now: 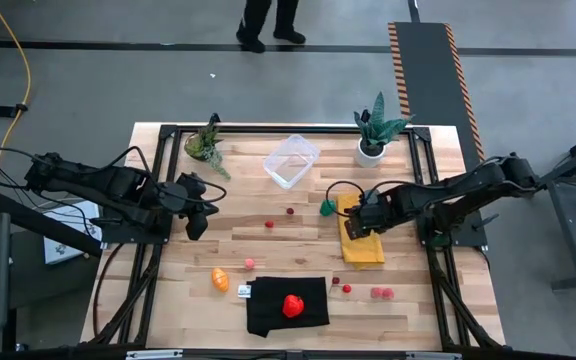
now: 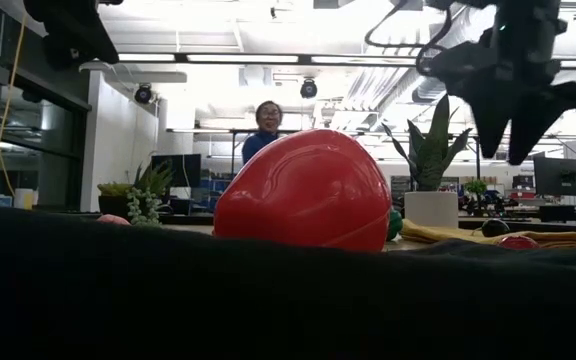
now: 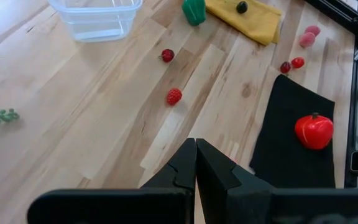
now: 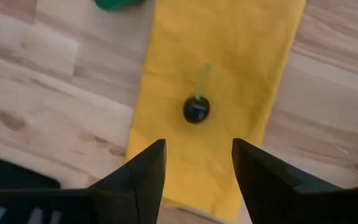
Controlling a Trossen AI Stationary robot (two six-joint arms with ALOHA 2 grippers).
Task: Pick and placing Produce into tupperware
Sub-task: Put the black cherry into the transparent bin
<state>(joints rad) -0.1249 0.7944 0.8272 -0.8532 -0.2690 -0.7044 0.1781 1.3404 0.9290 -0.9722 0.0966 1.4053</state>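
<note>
The tub (image 1: 291,161) is empty (no produce inside yet). The right gripper (image 4: 196,163), released, hovers over a dark cherry (image 4: 196,110); the left gripper (image 3: 196,163) is clenched.

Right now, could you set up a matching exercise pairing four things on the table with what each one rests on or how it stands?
Things:
1. red strawberry-like piece
2. dark berry
3. tupperware
4. left gripper

States:
a. lies on the yellow cloth, below the open right gripper
b. shut, over bare wood
c. lies on the black cloth
d. stands empty on the table, between the two plants

Pairs: 1-c, 2-a, 3-d, 4-b
</note>
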